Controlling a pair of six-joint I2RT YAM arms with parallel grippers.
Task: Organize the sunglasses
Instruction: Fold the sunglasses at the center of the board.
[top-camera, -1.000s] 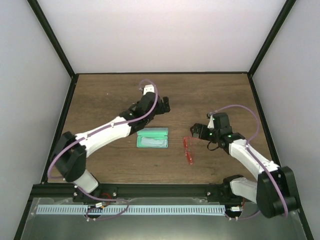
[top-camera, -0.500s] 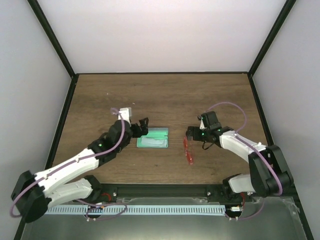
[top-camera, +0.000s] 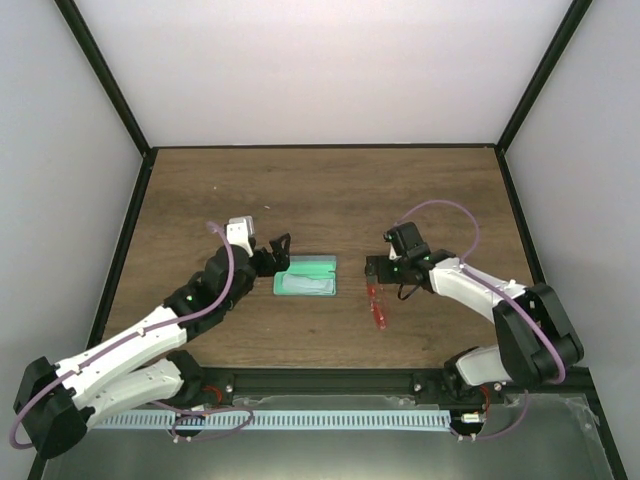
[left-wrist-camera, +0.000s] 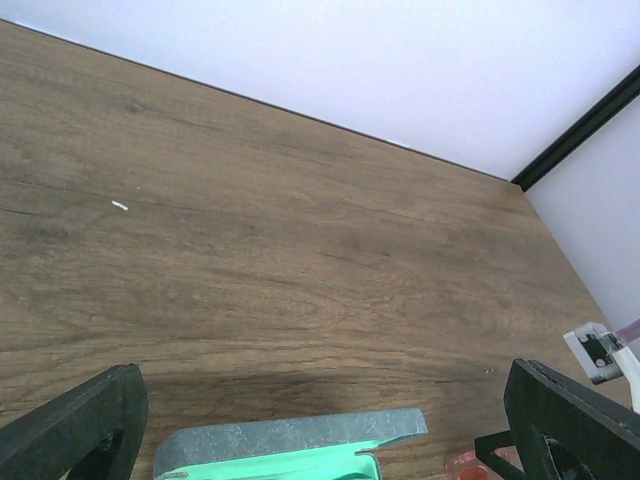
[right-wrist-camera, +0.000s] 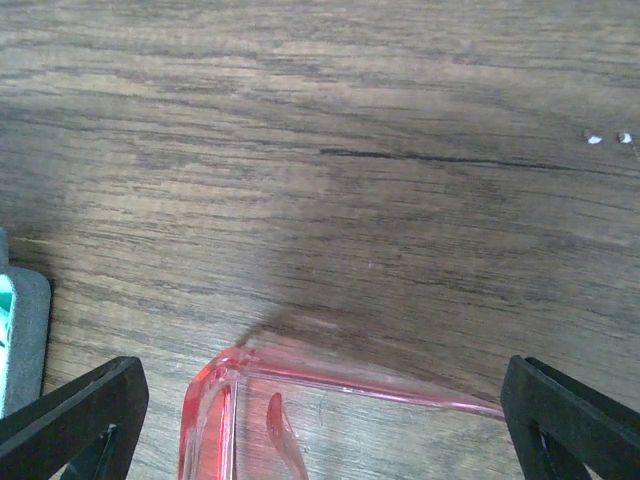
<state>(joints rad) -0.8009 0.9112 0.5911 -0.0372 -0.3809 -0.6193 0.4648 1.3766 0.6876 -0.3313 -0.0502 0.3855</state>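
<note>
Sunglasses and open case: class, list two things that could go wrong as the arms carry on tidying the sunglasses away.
1. The sunglasses lie flat on the table under the open right gripper. Their frame is thin, so a closing grip may slip off or bend it.
2. The open left gripper is held high above the table, but might nudge the open case out of place if it comes down.

Case (top-camera: 305, 278): grey-blue shell, mint-green lining.
Sunglasses (top-camera: 377, 303), at its 3 o'clock: translucent red-pink.
Table (top-camera: 330, 190): brown wood grain, darker streaks.
</note>
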